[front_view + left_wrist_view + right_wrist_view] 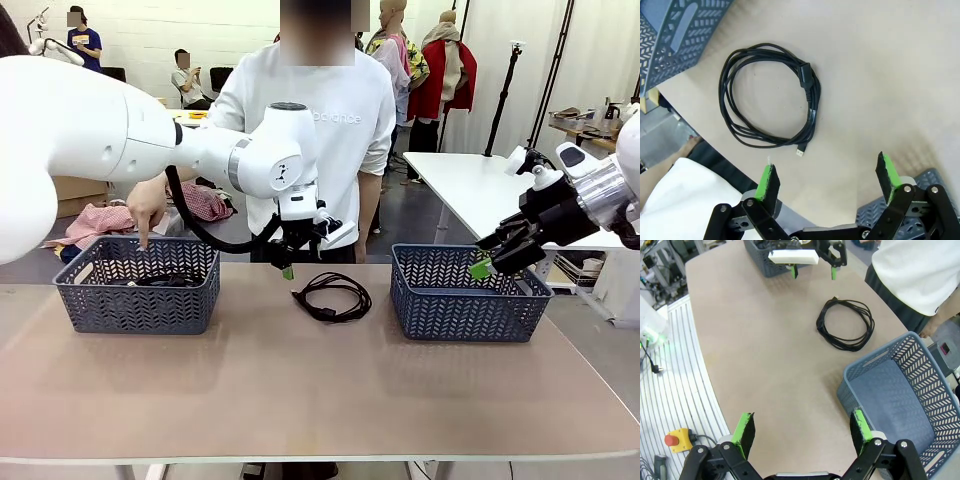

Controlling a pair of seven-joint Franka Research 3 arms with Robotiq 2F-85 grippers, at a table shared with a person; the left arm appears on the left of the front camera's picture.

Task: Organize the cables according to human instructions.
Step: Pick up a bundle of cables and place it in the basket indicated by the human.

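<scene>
- Cables: one coiled black cable (pixel 333 296) lies flat on the bare table (pixel 300 390), toward the far edge and about midway between the two baskets, touching neither; more black cable (pixel 160 280) shows inside the left basket, but how many coils are there I cannot tell
- Baskets counted: two, both grey-blue with a herringbone wall; the left basket (pixel 135 300) stands near the far left corner of the table, the right basket (pixel 470 305) near the far right corner; in the right wrist view the right basket (pixel 900 390) shows a bare bottom
- Grippers counted: two; the left gripper (pixel 290 272) hangs above the far edge, just beside the loose coil, with its jaws spread wide and nothing between them; in the left wrist view the coil (pixel 767 95) lies ahead of the green pads (pixel 767 182)
- Right gripper (pixel 490 262) is over the far right rim of the right basket, jaws wide apart and empty
- A person's hand (pixel 147 208) points one finger down at the far rim of the left basket
- Open room: the whole near half of the table is free, from the left edge to the right edge; the middle strip between the baskets holds only the one coil
</scene>
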